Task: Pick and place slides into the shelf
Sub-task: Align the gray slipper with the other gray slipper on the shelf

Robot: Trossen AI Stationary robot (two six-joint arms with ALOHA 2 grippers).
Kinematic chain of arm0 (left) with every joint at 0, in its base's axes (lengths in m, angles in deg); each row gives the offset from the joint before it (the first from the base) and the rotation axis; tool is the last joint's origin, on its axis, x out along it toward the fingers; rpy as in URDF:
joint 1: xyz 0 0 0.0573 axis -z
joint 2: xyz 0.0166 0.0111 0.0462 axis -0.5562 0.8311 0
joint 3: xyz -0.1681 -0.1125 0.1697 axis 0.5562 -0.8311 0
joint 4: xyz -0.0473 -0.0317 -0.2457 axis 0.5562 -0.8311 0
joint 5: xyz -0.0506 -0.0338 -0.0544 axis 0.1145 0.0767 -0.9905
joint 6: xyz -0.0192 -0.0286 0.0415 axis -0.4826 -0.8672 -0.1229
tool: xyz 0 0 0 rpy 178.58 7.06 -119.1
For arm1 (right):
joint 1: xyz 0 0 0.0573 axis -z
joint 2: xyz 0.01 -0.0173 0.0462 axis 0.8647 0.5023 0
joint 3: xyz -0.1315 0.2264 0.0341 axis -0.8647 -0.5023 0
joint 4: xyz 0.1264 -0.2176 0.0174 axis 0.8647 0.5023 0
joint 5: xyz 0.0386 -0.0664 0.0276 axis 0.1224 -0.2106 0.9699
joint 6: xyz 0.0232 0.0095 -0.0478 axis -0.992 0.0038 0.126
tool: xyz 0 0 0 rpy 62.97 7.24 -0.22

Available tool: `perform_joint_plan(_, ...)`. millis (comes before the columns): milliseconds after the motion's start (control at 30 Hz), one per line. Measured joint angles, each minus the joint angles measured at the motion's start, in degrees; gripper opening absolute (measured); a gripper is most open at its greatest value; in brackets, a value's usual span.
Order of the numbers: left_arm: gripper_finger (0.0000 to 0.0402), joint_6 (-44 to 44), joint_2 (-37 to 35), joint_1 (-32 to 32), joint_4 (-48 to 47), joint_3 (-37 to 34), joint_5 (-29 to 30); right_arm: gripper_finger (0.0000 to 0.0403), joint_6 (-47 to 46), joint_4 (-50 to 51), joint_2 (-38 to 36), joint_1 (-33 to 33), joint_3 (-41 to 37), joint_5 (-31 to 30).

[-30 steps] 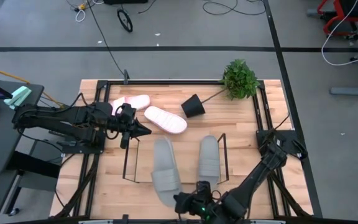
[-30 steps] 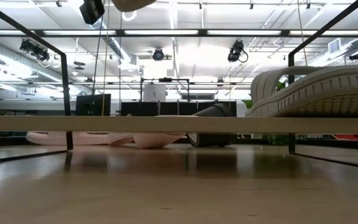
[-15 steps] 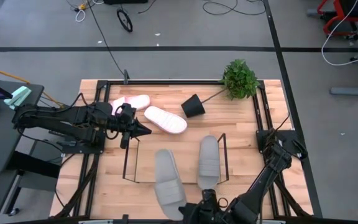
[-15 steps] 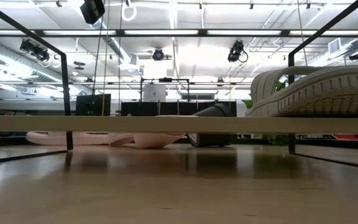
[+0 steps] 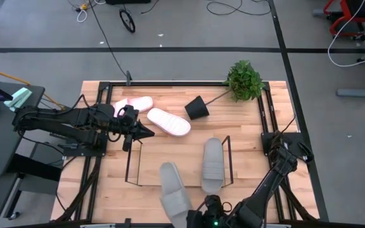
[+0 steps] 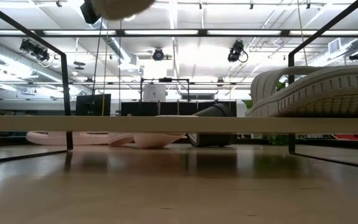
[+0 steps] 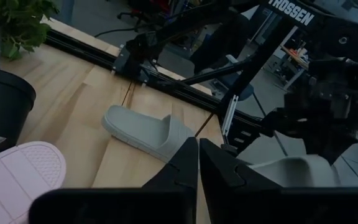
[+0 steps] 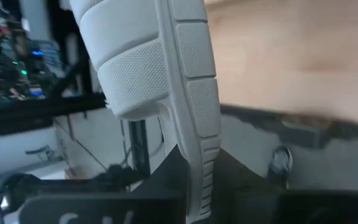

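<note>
Left gripper (image 5: 146, 132): jaws together, holding nothing; in its wrist view the fingertips (image 7: 194, 163) meet at a point. Hovers over the left end of the shelf (image 5: 134, 161).
Left arm: reaches in level from the left edge of the surface (image 5: 252, 142), stretched toward the middle.
Pink slides: two, both off the shelf; one (image 5: 133, 104) near the back left corner, the other (image 5: 168, 121) just beside it, toward the centre.
Grey slides: two. One (image 5: 213, 164) lies in the right part of the shelf. The other (image 5: 173, 191) hangs at the front edge, lifted.
Right gripper (image 5: 198, 214): jaws clamped on the edge of the lifted grey slide, seen pinched in its wrist view (image 8: 188, 130).
Right arm: folded low along the front right, forearm angled back to its base.
</note>
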Motion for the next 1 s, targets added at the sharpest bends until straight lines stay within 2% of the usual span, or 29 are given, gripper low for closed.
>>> perform_joint_plan(100, 0.0015, 0.02, 0.00, 0.00, 0.00, 0.00, 0.00, 0.0052, -0.74, 0.23, 0.00, -0.04, 0.00, 3.14)
perform_joint_plan(167, 0.0012, 0.02, 0.00, 0.00, 0.01, 0.00, 0.00, 0.0031, -0.71, 1.97, 0.04, -0.10, 0.00, 3.24)
perform_joint_plan(533, 0.0022, -0.05, 0.00, 0.00, 0.04, 0.00, 0.00, 0.0030, -1.30, 17.50, 0.07, 4.56, -2.01, 4.67)
perform_joint_plan(1000, 0.0012, -0.07, 0.00, 0.00, 0.11, 0.00, 0.02, 0.0030, -0.73, 20.90, 0.07, 11.09, -1.99, 7.12)
